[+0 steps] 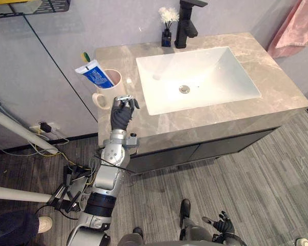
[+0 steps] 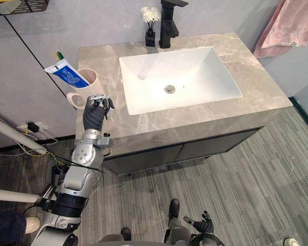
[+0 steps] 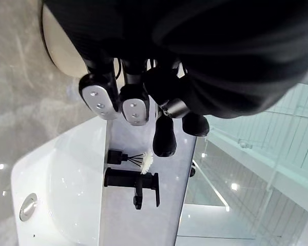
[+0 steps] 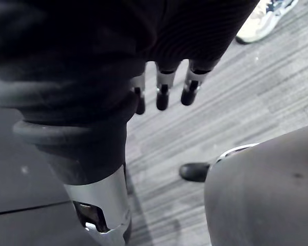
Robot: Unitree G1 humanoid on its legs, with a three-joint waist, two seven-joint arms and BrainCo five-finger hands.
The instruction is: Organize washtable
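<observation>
Spanning the scene, the marble counter (image 1: 277, 87) carries a white sink (image 1: 215, 66); behind the sink stands a black tap (image 1: 187, 20); left of the sink, near the counter's edge, sits a cream cup (image 1: 113, 84), probably ceramic, so rigid, smooth and breakable, best taken round its body or by the handle at its front; the left hand (image 1: 122, 114) hovers just in front of that cup, fingers loosely bent, holding nothing; the right hand (image 1: 224, 224) hangs well below the sink, fingers spread, empty; a soft, light toothpaste tube (image 1: 95, 74) and a thin toothbrush (image 1: 85, 55) lean in the cup and could tip out; the tube's blue print is too small to read.
</observation>
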